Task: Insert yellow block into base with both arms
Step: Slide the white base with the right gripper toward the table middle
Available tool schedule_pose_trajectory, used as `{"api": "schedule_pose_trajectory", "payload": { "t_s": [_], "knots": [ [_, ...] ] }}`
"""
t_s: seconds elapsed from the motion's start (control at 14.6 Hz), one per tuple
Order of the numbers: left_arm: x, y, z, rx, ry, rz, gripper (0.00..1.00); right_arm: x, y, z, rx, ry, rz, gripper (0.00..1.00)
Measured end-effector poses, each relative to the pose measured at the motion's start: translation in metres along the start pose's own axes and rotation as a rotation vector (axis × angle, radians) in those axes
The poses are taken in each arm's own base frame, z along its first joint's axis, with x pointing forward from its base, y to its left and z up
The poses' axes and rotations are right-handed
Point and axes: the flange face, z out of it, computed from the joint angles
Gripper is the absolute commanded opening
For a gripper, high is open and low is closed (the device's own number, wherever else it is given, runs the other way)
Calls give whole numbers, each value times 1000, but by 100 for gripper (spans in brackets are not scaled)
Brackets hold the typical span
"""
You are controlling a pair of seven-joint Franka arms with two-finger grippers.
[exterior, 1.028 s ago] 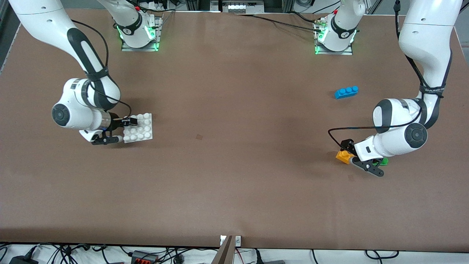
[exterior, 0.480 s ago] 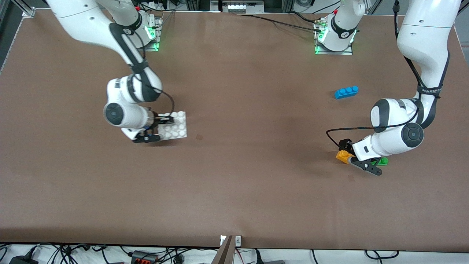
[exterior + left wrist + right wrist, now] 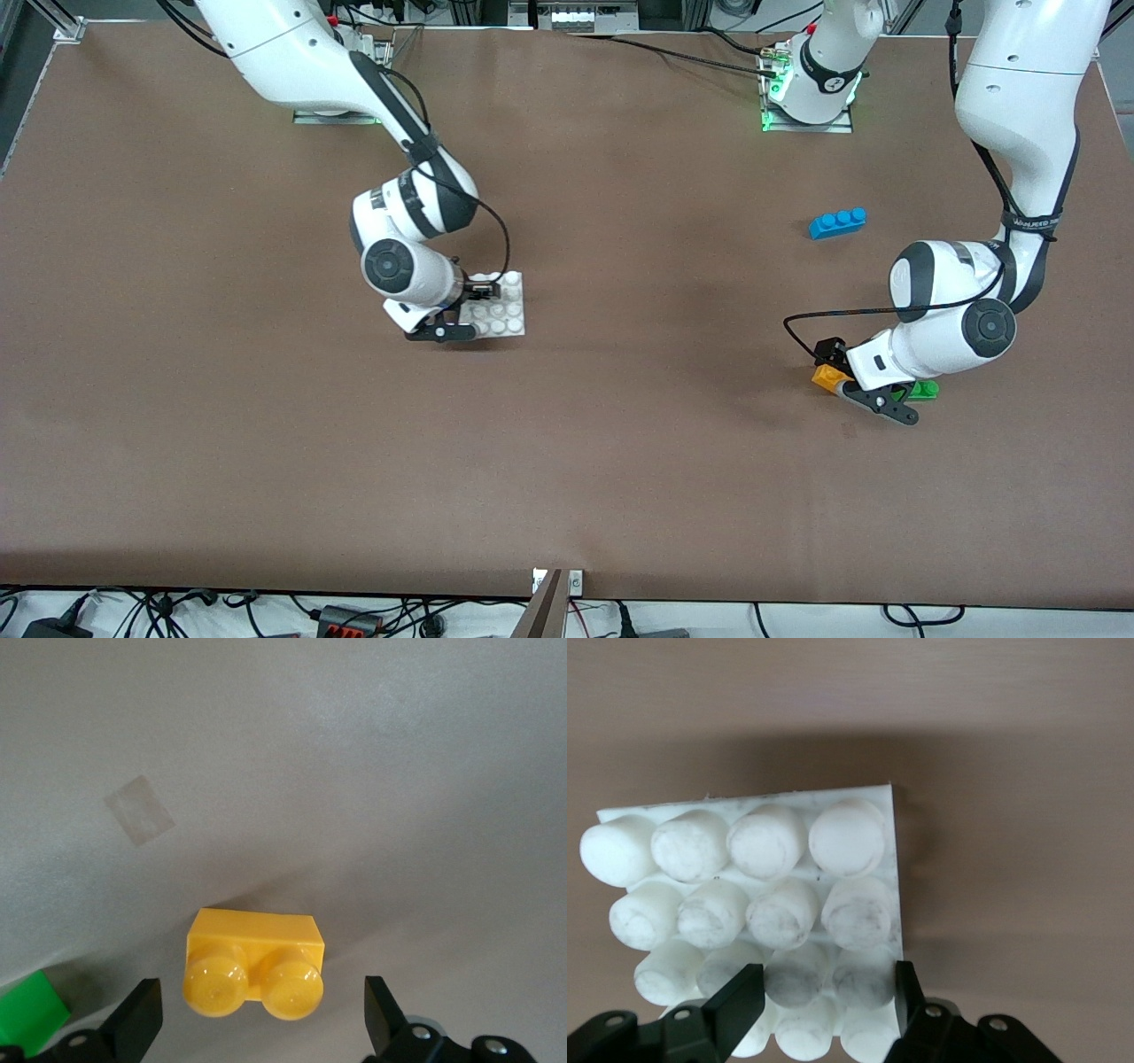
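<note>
The yellow block (image 3: 827, 377) lies on the table toward the left arm's end. My left gripper (image 3: 840, 374) is low around it and open. In the left wrist view the yellow block (image 3: 255, 964) sits between the two fingers of my left gripper (image 3: 257, 1028), with a gap on each side. My right gripper (image 3: 474, 310) is shut on the edge of the white studded base (image 3: 507, 310) near the table's middle, studs up. In the right wrist view the fingers of my right gripper (image 3: 824, 1001) clamp across two studs of the base (image 3: 762, 877).
A green two-stud brick (image 3: 926, 389) lies right beside the left gripper and shows in the left wrist view (image 3: 31, 1014). A blue three-stud brick (image 3: 837, 221) lies farther from the front camera than the yellow block. The two arm bases stand along the table's top edge.
The right arm has carried the base from its own end of the table toward the middle. The left gripper has stayed open around the yellow block, barely shifting.
</note>
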Motion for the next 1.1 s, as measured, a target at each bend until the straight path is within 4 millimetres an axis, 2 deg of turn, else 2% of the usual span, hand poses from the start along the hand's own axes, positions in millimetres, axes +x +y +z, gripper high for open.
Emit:
{"api": "schedule_pose_trajectory", "payload": {
  "t_s": [0.27, 0.48, 0.69, 0.89, 0.96, 1.1],
  "knots": [
    [2, -1, 5, 6, 16, -2, 100, -11, -73, 11, 27, 25, 39, 65],
    [2, -2, 10, 7, 19, -2, 100, -21, -112, 19, 81, 8, 82, 65],
    [2, -2, 11, 8, 20, -3, 92, -27, -134, 24, 111, 3, 81, 65],
    [2, -2, 13, 7, 19, -3, 76, -39, -152, 29, 112, 5, 60, 68],
    [2, -2, 13, 7, 19, -3, 71, -42, -154, 32, 111, 4, 55, 79],
    [2, -2, 13, 7, 19, -3, 65, -42, -156, 31, 112, 7, 53, 93]
  ]
}}
